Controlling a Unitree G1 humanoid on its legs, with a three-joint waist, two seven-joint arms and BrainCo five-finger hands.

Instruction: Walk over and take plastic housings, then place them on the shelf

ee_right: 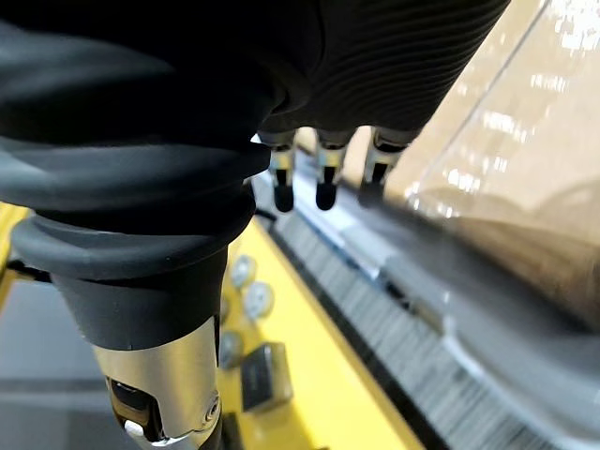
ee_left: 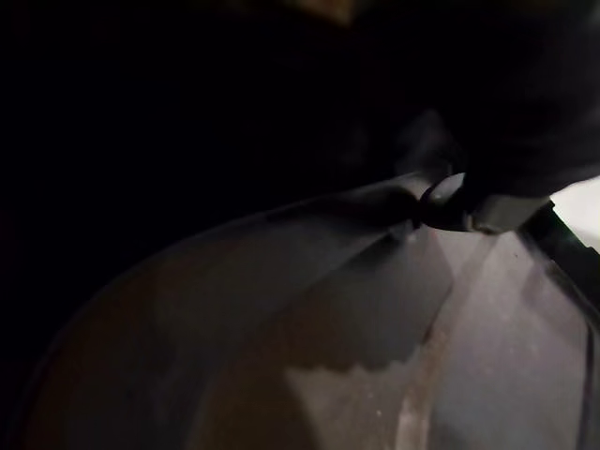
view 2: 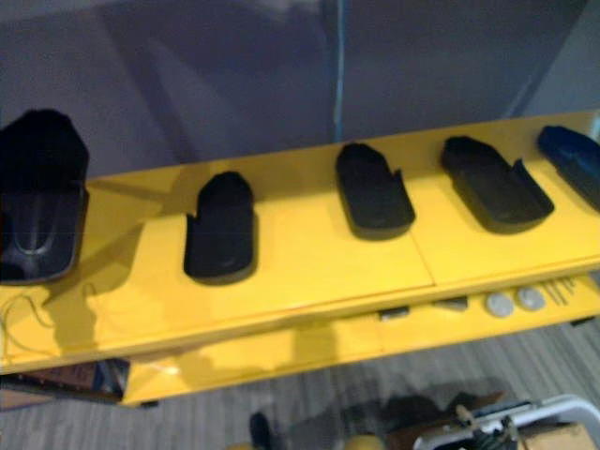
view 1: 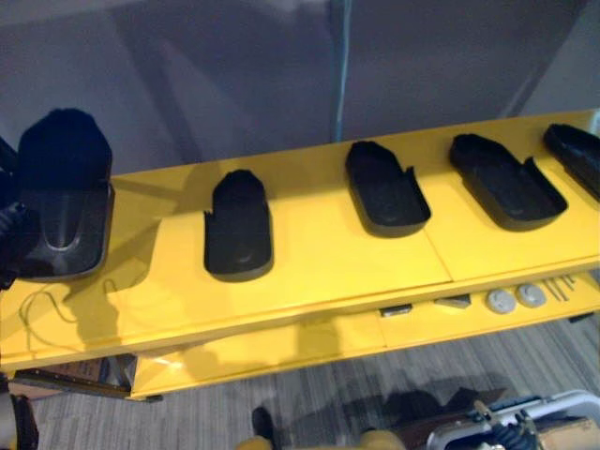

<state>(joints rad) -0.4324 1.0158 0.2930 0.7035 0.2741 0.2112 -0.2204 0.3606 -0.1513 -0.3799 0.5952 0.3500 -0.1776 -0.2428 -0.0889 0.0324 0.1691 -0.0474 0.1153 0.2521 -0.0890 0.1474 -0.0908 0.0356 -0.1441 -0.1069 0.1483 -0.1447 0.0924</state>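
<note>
Several black plastic housings lie in a row on the top of a yellow shelf (view 1: 328, 262): one left of centre (view 1: 239, 230), one in the middle (view 1: 384, 187), and two more to the right (view 1: 506, 183) (view 1: 577, 155). At the far left a further housing (view 1: 61, 206) hangs tilted just above the shelf and casts a shadow on it. My left hand (view 1: 6, 220) is shut on it at the view's edge. In the left wrist view its dark inner surface (ee_left: 328, 356) sits very close. My right hand (ee_right: 323, 178) hangs low beside the shelf, fingers straight and holding nothing.
A lower yellow ledge carries two silver discs (view 1: 502, 301) and small dark blocks (view 1: 396, 309). A grey plastic bin (ee_right: 506, 187) stands on the grey carpet by my right hand. A grey wall rises behind the shelf.
</note>
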